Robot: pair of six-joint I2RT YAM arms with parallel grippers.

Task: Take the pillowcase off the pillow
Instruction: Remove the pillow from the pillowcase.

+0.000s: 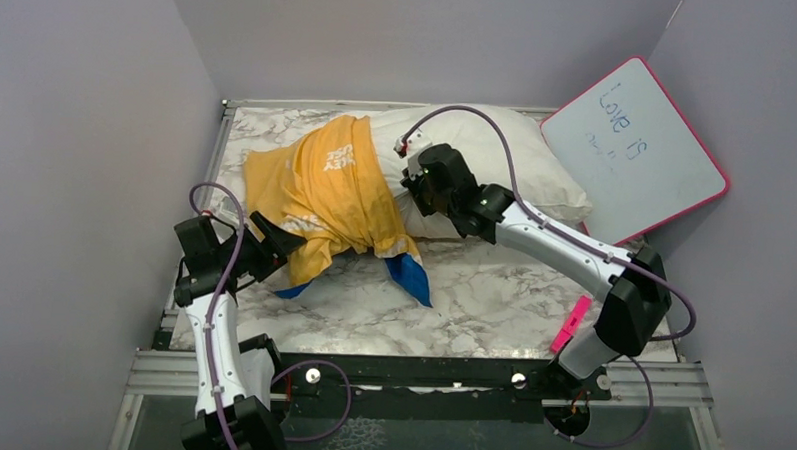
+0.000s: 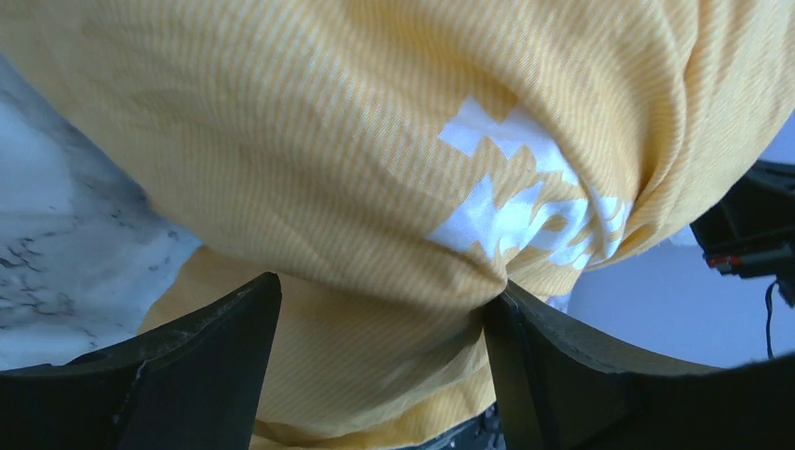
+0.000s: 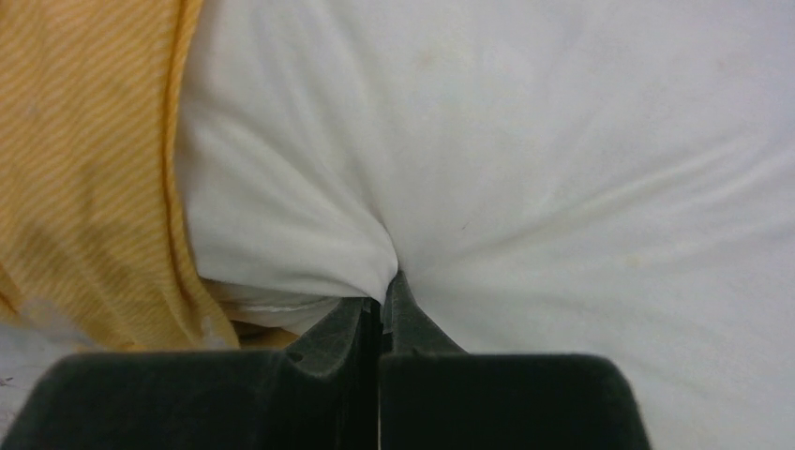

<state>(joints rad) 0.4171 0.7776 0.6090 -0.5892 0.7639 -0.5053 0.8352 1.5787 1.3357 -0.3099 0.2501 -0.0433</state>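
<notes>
**Right jaws:** clenched on a pinch of the pillow point(image 1: 497, 158). The wrist view shows the white ticking drawn into creases that meet at the closed tips.

**Left jaws:** parted. Orange-yellow cloth of the pillowcase point(image 1: 326, 187) fills the gap and bulges just ahead of them, and no nip on it is visible.

**Pillowcase, position:** bunched over the end of the pillow nearest the left jaws. Its open hem lies just beside the right jaws, on their left-arm side. A loose skirt trails toward the arm bases, with a blue corner point(image 1: 411, 277) turned out on the counter point(image 1: 492, 298).

**Pillow, position:** lies across the far part of the counter. It is bare from the right jaws outward, away from the left jaws.

**Progress (judged):** about half done. One end of the pillow is exposed and anchored, and the other end still sits inside the cover. What is left is for the left jaws to close on the cloth and draw it off, away from the right jaws.

**Surroundings:** a pink-edged whiteboard point(image 1: 637, 148) with faint writing leans in the corner beyond the bare end, well past the right jaws.

**Obstructions (judged):**
- The left side wall stands close behind the left jaws and limits the pull.
- The slack skirt may snag under the pillow.
- The whiteboard touches or nearly touches the pillow's far end; I cannot tell which.
</notes>
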